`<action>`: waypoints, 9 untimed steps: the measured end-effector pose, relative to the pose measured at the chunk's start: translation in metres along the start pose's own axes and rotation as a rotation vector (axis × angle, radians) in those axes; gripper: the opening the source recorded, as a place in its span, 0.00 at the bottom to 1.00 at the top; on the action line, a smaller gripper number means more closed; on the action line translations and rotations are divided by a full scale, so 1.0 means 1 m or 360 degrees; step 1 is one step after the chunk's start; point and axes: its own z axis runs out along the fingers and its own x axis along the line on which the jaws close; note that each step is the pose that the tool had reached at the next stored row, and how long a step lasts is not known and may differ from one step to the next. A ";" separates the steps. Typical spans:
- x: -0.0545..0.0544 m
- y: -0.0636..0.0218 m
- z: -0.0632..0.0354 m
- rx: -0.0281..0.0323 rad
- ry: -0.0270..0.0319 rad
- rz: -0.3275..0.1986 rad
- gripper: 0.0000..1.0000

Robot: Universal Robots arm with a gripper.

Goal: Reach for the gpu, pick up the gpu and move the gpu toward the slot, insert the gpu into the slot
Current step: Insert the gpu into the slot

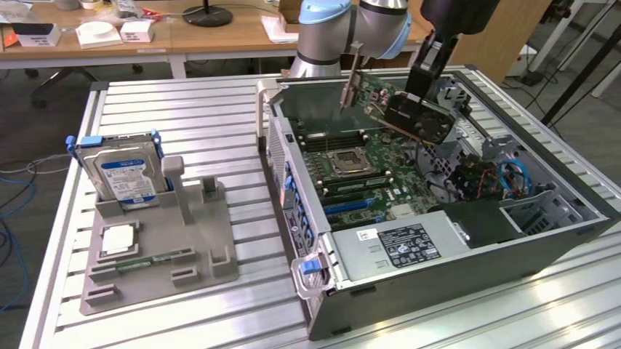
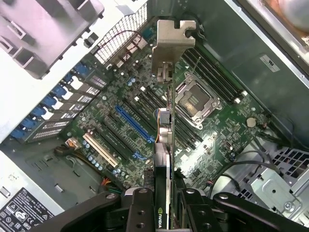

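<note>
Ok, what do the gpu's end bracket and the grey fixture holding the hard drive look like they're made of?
End bracket of the gpu: bare sheet metal, probably steel. It is silver with a dull sheen and has a folded tab at the end.
Grey fixture: likely plastic, moulded or printed. It is a matte, uniform grey with no glare.

gpu [image 1: 415, 120]: dark green-black board, silver end bracket.
fingers [image 2: 140, 212]: black.
motherboard [image 1: 361, 178]: green, with one blue slot [image 2: 134, 123].
computer case [image 1: 485, 254]: dark grey.
case latch [image 1: 308, 266]: blue.
hard drive [image 1: 124, 178]: silver, blue label.
holder [image 1: 165, 251]: plain grey.
tabletop [image 1: 194, 102]: silver, ribbed in parallel grooves.
robot arm [image 1: 325, 29]: silver-grey with light blue caps.
</note>
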 end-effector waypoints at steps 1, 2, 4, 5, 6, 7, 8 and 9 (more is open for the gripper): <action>0.000 0.0000 0.0000 -0.00001 0.00003 -0.0008 0.26; 0.000 0.0000 0.0000 -0.00002 0.00007 -0.0016 0.26; 0.000 0.0000 0.0000 -0.00006 0.00020 -0.0040 0.26; 0.000 0.0000 0.0000 -0.00007 0.00022 -0.0047 0.26; 0.000 0.0000 0.0000 -0.00009 0.00026 -0.0055 0.26; 0.000 0.0000 0.0000 -0.00010 0.00029 -0.0063 0.26; 0.000 0.0000 0.0000 -0.00012 0.00032 -0.0070 0.26; 0.000 0.0000 0.0000 -0.00012 0.00036 -0.0077 0.26</action>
